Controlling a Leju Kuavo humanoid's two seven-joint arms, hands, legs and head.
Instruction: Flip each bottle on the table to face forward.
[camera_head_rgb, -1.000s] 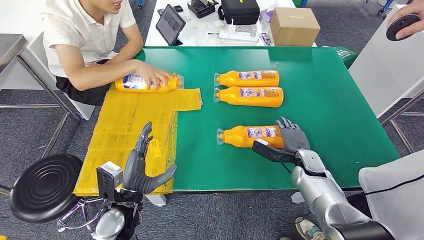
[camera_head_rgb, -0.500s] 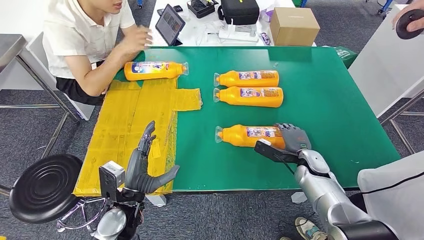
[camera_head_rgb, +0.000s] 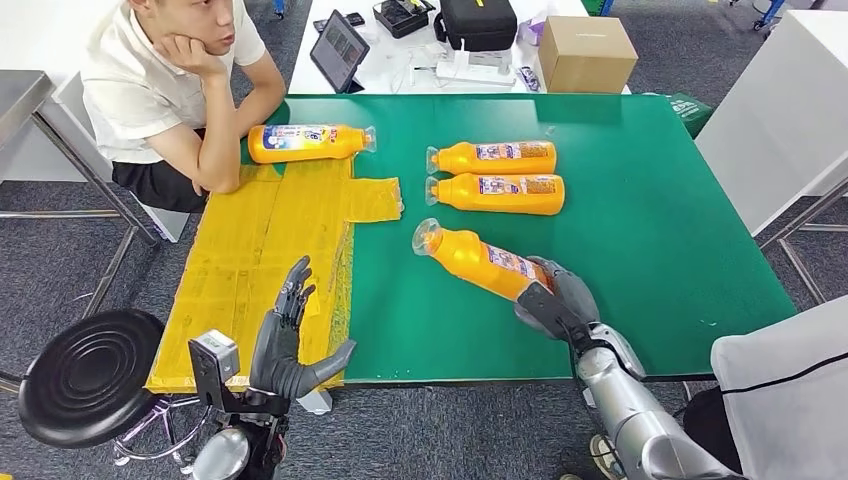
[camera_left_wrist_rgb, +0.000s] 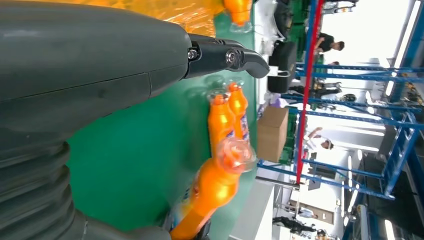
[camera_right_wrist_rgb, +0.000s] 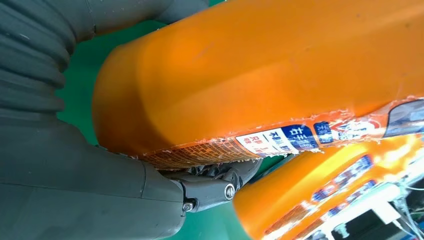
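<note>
Now tilted, cap end raised off counter (camera_head_rgb: 650, 180): bottle (camera_head_rgb: 480, 258), clamped at base by right robot hand (camera_head_rgb: 556, 298). Flip begun. Left robot hand (camera_head_rgb: 285, 340) empty, fingers apart.

The orange bottle (camera_right_wrist_rgb: 260, 65) I hold in my right hand (camera_right_wrist_rgb: 100, 190) carries a label (camera_right_wrist_rgb: 280, 141) with printing on it. In my right wrist view, white Chinese characters stand on its blue patch and smaller red characters on the white patch beside it, but they lie turned and I cannot make out what they say. In my head view, the labels on the two bottles (camera_head_rgb: 495, 175) lying side by side and on the far bottle (camera_head_rgb: 305, 141) are too small for me to read.
</note>
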